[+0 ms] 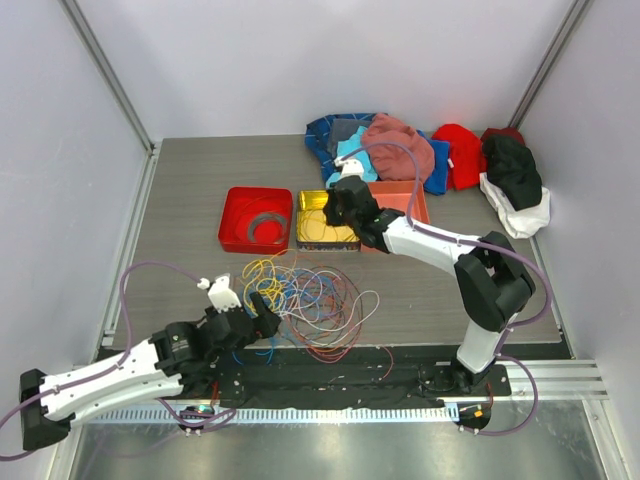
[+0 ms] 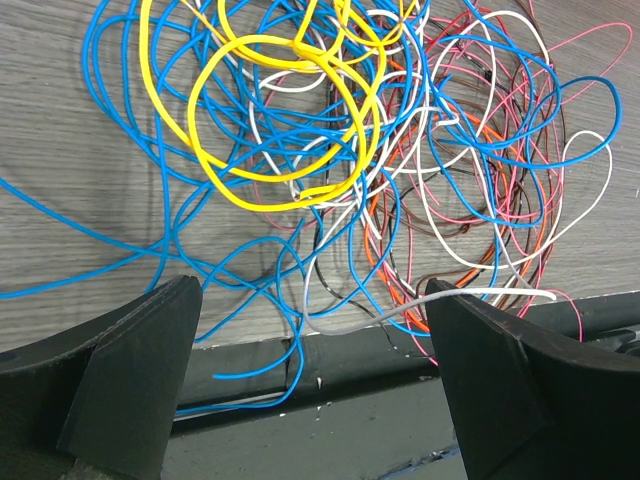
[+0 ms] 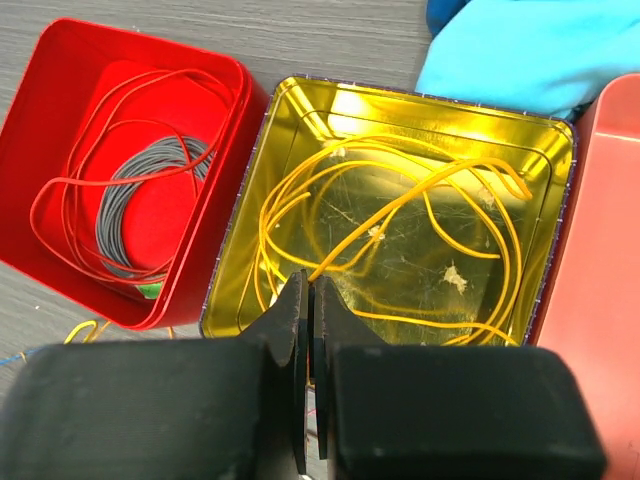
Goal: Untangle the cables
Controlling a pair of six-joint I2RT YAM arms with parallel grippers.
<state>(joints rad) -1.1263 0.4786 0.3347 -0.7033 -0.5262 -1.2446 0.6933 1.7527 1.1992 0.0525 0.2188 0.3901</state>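
Near the desk's (image 1: 190,180) front edge, left of centre, the cables (image 1: 305,295) lie heaped, probably waiting to be pulled apart and sorted by colour. Left fingers (image 2: 150,350), spread wide, sit low at that edge with the heap just ahead. Right fingers (image 3: 295,330), pressed together, hang over the yellow tray (image 3: 245,230), their tips by an orange strand lying inside. Whether they pinch it, I cannot tell.

Blue, yellow, white, red cables (image 2: 330,150); red tray (image 3: 60,120); gold tray (image 3: 400,110).
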